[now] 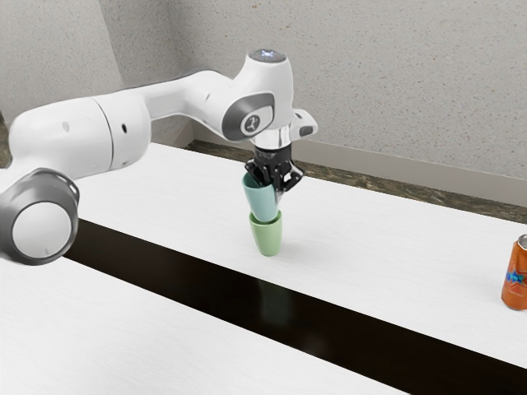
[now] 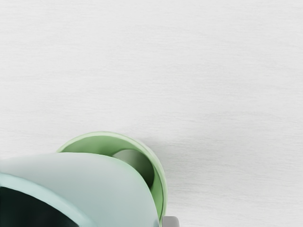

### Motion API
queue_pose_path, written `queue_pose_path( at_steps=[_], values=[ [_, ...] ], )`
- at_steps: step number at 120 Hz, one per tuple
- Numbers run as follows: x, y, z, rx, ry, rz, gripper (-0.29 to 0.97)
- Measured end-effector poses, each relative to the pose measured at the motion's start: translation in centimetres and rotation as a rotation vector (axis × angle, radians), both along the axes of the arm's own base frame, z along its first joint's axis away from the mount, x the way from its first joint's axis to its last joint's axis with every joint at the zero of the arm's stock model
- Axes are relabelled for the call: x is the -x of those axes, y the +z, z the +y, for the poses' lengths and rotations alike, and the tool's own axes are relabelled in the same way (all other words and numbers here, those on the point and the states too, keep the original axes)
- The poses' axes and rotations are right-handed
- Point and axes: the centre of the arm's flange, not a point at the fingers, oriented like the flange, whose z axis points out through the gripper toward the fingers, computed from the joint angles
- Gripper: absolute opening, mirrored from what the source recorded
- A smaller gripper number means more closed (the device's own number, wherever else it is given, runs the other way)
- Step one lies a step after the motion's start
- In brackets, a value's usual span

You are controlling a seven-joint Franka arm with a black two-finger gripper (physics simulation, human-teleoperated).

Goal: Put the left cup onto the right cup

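Your gripper [image 1: 278, 179] pinches rim of teal cup [image 1: 262, 200]. Cup tilted, base in mouth of green cup [image 1: 267, 234], upright on white table [image 1: 395, 247]. Orange can [image 1: 516, 271] well apart, toward exterior view's right.

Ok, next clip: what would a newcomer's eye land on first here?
Mid-table, the gripper pinches the rim of a tilted teal cup whose base sits inside an upright green cup; the wrist view shows the same nesting from above. A dark band crosses the white table in front of the cups, and an orange can stands alone at the exterior view's right edge.
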Motion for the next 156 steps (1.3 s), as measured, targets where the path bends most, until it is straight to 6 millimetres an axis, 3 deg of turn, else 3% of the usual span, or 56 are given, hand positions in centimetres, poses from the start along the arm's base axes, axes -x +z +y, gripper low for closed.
queue_pose_path(
  at_steps=[65,91,120,135,156],
  values=[
    [-0.4,-1.6,0.5,-0.002,0.006,-0.003,-0.10],
    [-0.5,-2.2,0.5,-0.018,-0.014,-0.008,0.23],
    [-0.6,-2.1,0.5,-0.021,-0.024,-0.013,0.39],
    [-0.5,-1.1,0.3,-0.016,-0.028,-0.027,0.43],
    [0.5,3.2,-2.1,-0.011,-0.061,-0.079,0.46]
  ],
)
